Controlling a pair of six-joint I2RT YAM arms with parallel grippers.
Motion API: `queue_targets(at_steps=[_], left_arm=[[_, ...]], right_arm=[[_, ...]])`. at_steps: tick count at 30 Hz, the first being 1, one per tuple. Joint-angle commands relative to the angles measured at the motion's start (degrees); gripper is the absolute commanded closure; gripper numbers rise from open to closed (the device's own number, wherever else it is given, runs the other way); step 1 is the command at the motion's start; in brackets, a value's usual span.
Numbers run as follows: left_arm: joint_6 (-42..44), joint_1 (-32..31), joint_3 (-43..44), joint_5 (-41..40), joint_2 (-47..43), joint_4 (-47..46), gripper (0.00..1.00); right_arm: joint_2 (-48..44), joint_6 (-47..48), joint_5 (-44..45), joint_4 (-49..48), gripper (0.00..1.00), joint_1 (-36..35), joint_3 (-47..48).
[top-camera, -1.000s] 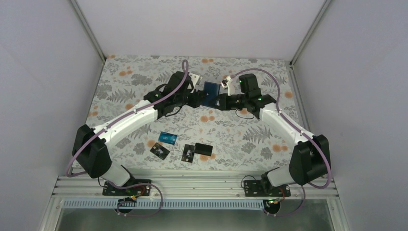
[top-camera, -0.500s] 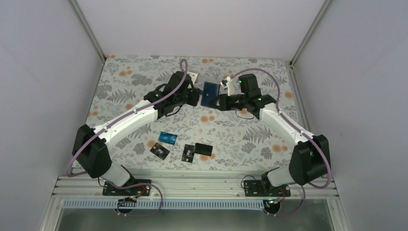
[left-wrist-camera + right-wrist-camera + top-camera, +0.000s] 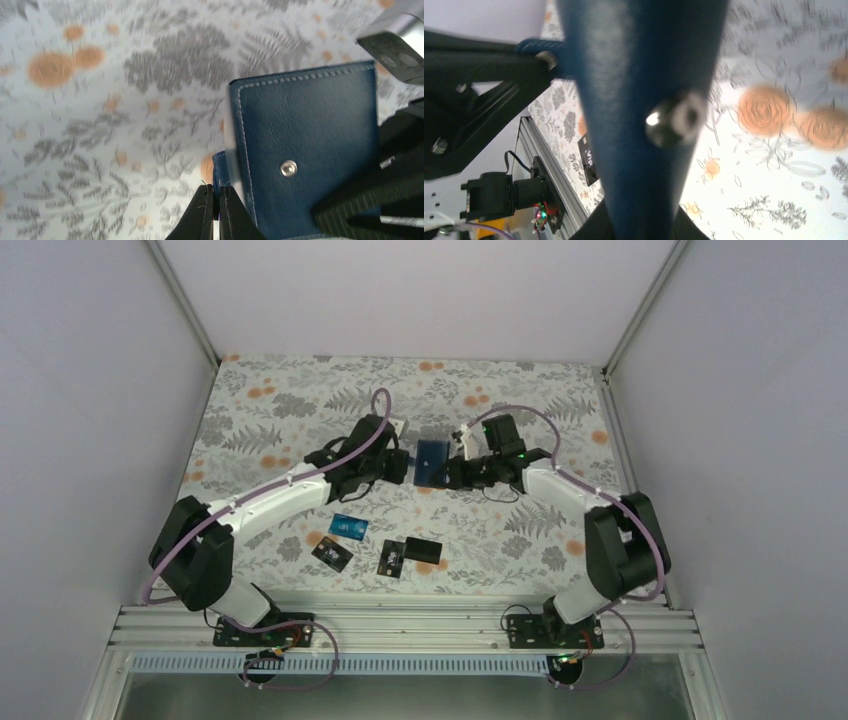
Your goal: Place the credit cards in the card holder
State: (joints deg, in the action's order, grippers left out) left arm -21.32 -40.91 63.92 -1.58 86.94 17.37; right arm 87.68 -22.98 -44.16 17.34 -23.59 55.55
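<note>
Card holder [image 3: 432, 462] sits mid-table toward far side, between left gripper [image 3: 215, 215] and right gripper [image 3: 451, 471]. Outer navy face with snap stud [image 3: 288, 168] is up; slotted inside is hidden. Left jaws nearly together, nipping thin blue strap midway along holder's left side. Right jaws are opening at opposite edge, fingertips mostly hidden behind holder in right wrist view. Cannot tell whether holder is lifted clear of floral cloth [image 3: 270, 410].

Credit cards lie toward near side of table, well apart from holder:
- teal card [image 3: 349, 527]
- marked black card [image 3: 331, 555]
- second marked black card [image 3: 392, 558]
- plain black card [image 3: 423, 548], just beside the second marked one; overlap unclear

Floral-print tabletop [image 3: 270, 410], plain pale walls [image 3: 90, 390], aluminium rail [image 3: 400, 625] along near edge.
</note>
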Motion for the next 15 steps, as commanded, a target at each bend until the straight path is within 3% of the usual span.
queue_targets(at_steps=[1, 6, 11, 15], left_arm=[[-3.26, 0.21, -5.51, 0.64, -2.42, -3.82, 0.98], [-4.91, 0.17, -8.55, 1.91, -1.4, -5.09, 0.98], [-5.35, 0.12, -9.46, 2.29, -0.61, -4.84, 0.98], [-5.49, 0.12, -9.71, 2.68, -0.25, -5.12, 0.98]], right_arm=[[5.67, -0.67, 1.09, -2.14, 0.79, -1.1, -2.19], [11.7, -1.19, 2.81, -2.89, 0.73, -1.66, -2.94], [12.33, -0.78, 7.27, -0.26, 0.5, -1.81, -3.43], [10.89, 0.23, 12.78, 2.93, 0.48, -1.99, -3.23]])
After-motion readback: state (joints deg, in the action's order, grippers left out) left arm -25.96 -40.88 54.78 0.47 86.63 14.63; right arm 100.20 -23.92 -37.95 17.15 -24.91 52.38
